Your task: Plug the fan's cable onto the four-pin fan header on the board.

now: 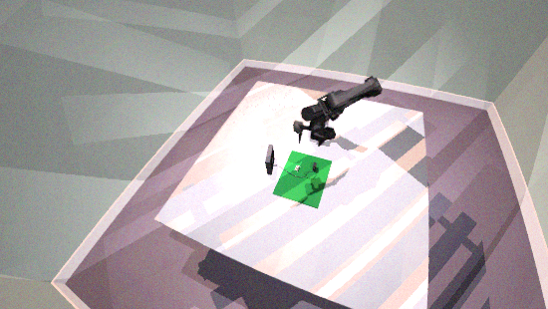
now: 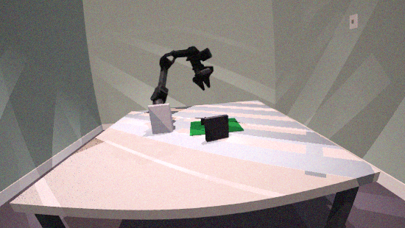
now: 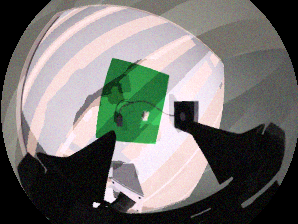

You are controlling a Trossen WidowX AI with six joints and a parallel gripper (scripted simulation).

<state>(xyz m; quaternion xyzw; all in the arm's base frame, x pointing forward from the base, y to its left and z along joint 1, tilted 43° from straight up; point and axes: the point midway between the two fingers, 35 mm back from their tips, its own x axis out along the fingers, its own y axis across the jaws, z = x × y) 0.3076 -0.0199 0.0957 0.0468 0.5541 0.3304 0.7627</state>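
Note:
The green board (image 1: 289, 188) (image 2: 236, 127) (image 3: 150, 86) lies flat on the table. A small white header (image 1: 297, 167) (image 3: 145, 116) stands on it. The small dark plug (image 1: 315, 167) (image 3: 118, 119) is over the board, apart from the header. A thin dark cable (image 3: 142, 102) runs from the plug to the black square fan (image 1: 269, 159) (image 2: 216, 128) (image 3: 184, 114), which stands upright beside the board. My gripper (image 1: 310, 143) (image 2: 206, 88) (image 3: 153, 130) is wide open and empty, high above the table. The header's pins and the plug's exact height are too small to tell.
A pale upright block (image 2: 160, 119) stands by the arm's base, left of the board in the exterior view. The table's front edge (image 2: 147, 214) shows there too. The arm's shadow falls across part of the board.

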